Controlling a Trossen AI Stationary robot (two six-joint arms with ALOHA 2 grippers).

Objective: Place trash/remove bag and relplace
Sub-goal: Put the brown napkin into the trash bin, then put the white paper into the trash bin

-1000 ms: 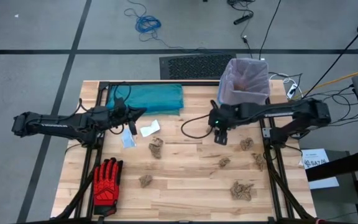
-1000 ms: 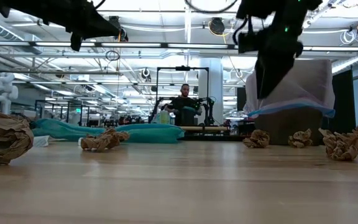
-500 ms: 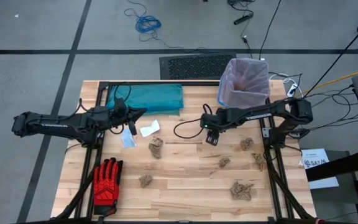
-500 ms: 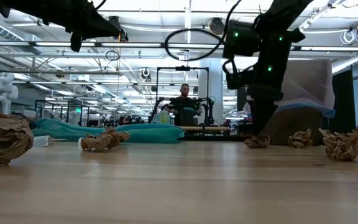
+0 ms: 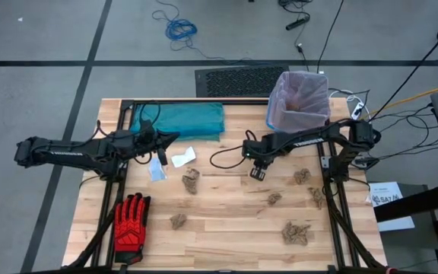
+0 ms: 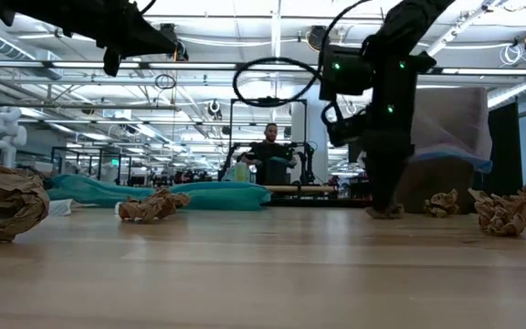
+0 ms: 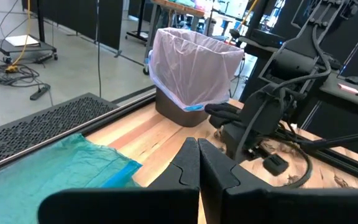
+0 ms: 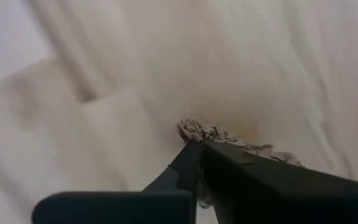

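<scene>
Right gripper (image 8: 197, 146) lower, fingers pinching trash (image 8: 213, 132).

A wooden table (image 5: 226, 243) holds a pink-lined bin (image 5: 299, 99) at its far right corner and a teal bag (image 5: 185, 119) at the far left. Brown paper wads (image 5: 295, 232) lie scattered over the right half and middle. A red glove (image 5: 131, 221) lies near the left front. The right gripper (image 5: 257, 173) reaches toward the middle; the left gripper (image 5: 157, 158) hangs beside a white scrap (image 5: 182, 157)

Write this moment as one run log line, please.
right pincer: shut on paper wad, at table | left pincer: shut, waiting | pink bag: in bin
</scene>
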